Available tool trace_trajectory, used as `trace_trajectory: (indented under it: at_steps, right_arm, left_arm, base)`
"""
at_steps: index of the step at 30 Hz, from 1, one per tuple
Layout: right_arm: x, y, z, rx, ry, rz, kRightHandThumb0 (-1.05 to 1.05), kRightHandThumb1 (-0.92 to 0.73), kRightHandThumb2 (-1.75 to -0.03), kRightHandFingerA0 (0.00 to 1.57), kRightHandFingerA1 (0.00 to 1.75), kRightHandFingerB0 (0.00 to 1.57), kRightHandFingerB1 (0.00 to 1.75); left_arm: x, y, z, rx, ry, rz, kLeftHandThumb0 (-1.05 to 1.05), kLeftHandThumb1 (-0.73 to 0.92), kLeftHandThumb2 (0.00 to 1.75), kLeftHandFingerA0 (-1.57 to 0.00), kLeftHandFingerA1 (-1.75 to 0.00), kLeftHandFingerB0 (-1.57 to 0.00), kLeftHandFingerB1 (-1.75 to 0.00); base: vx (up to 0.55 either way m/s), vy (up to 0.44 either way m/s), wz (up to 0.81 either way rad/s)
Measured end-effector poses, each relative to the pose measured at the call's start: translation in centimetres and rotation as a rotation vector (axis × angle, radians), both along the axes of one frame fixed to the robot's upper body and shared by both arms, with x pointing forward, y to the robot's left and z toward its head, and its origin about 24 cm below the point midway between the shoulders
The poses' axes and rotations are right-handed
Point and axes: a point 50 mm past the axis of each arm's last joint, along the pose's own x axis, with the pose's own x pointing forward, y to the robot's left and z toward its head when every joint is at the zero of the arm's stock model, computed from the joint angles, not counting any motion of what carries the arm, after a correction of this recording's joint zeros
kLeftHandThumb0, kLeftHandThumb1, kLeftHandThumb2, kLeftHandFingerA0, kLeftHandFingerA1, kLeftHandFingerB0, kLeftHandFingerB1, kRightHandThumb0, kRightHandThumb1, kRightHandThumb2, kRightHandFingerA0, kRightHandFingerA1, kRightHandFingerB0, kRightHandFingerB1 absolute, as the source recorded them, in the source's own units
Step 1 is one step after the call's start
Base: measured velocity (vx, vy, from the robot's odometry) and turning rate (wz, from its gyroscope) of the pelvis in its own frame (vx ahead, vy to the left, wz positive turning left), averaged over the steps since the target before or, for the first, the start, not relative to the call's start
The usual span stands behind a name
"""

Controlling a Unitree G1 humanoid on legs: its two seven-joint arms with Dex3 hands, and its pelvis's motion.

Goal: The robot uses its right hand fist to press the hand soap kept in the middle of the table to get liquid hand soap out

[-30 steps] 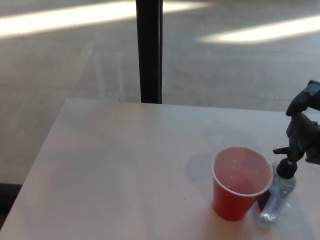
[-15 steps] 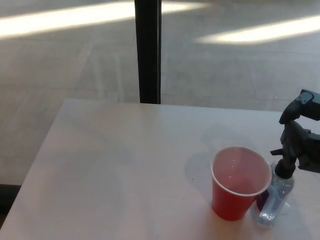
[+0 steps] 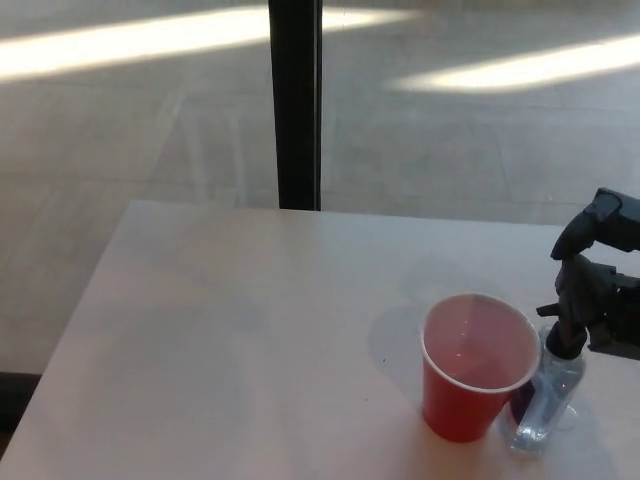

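A clear hand soap bottle [image 3: 547, 396] with a black pump head [image 3: 560, 330] stands on the white table [image 3: 230, 340] at the right, just behind and beside a red cup [image 3: 474, 364]. The pump's nozzle points left over the cup's rim. My right hand [image 3: 598, 282] comes in from the right edge and sits over the pump head, its black fingers curled downward onto it. Much of the hand is cut off by the picture's edge. The cup shows a pale pink inside. My left hand does not show.
A black post [image 3: 296, 100] rises behind the table's far edge, with grey floor and bright sun stripes beyond. The table's left and far edges lie within view.
My right hand has shifted a little left and down, closer over the pump head. The picture as a whole has drifted slightly; cup and bottle stay put on the table.
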Motion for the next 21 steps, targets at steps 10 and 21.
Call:
trace_trajectory:
  at_steps: [10,21]
  right_arm:
    - [-0.31,0.61,-0.49,-0.037,-0.025,0.022,-0.22,-0.61,-1.13,0.96,1.75,0.72,1.54]
    - [-0.34,0.89,-0.85,-0.044,-0.045,0.034,-0.22,-0.56,-1.22,1.01,1.75,0.75,1.59]
  left_arm:
    - [0.19,-0.07,0.05,0.003,-0.002,-0.014,-0.13,0.42,0.94,-0.64,-0.83,-0.47,-0.73]
    - [0.14,-0.14,-0.05,0.003,0.008,-0.016,-0.13,0.40,0.95,-0.66,-0.85,-0.49,-0.74]
  base:
    - [0.00,0.000,0.00]
    - [0.00,0.000,0.00]
